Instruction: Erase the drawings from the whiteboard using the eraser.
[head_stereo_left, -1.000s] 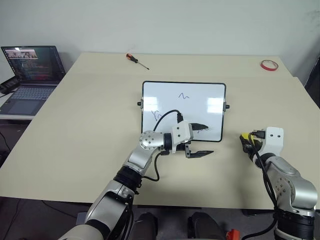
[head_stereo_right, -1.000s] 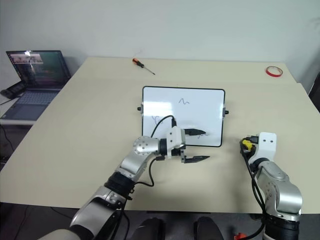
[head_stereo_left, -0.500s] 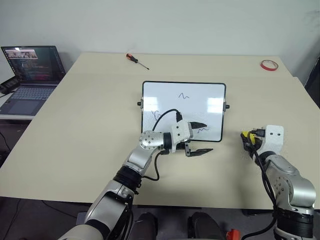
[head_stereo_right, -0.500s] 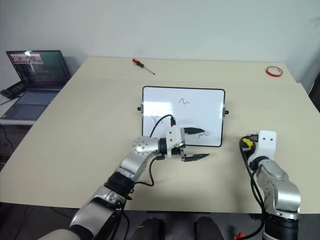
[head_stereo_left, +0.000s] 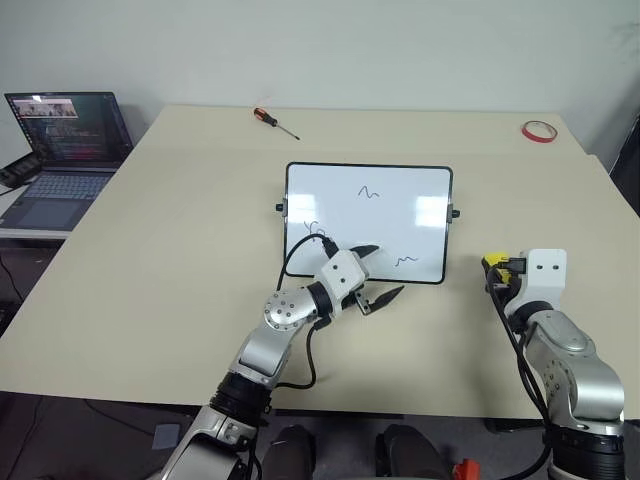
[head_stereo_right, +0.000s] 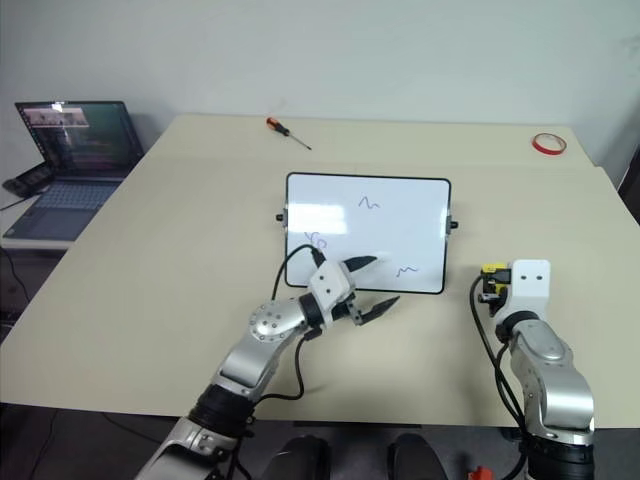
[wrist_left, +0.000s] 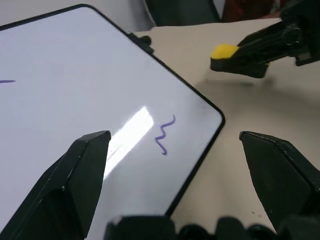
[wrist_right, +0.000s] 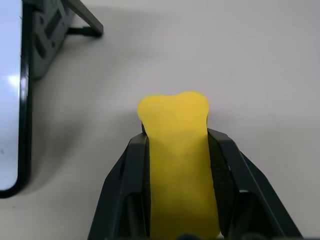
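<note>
Left end effector (head_stereo_left: 372, 272) swung leftward, fingers spread, right end effector (wrist_right: 176, 150) clamping eraser (wrist_right: 177, 150)

Silver-grey metal arms here, rounded joint housings, the left one dotted with small screws. White blocky wrist casings sit behind each gripper, and black cables loop along both forearms. Tapered matte black fingers (wrist_left: 75, 175) finish them off.

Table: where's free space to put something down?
Bare: the wide strip between the whiteboard and the table's laptop-side edge, and the far band between screwdriver and tape ring. Crowded: the board's near edge, with left gripper and right gripper holding the eraser.
</note>
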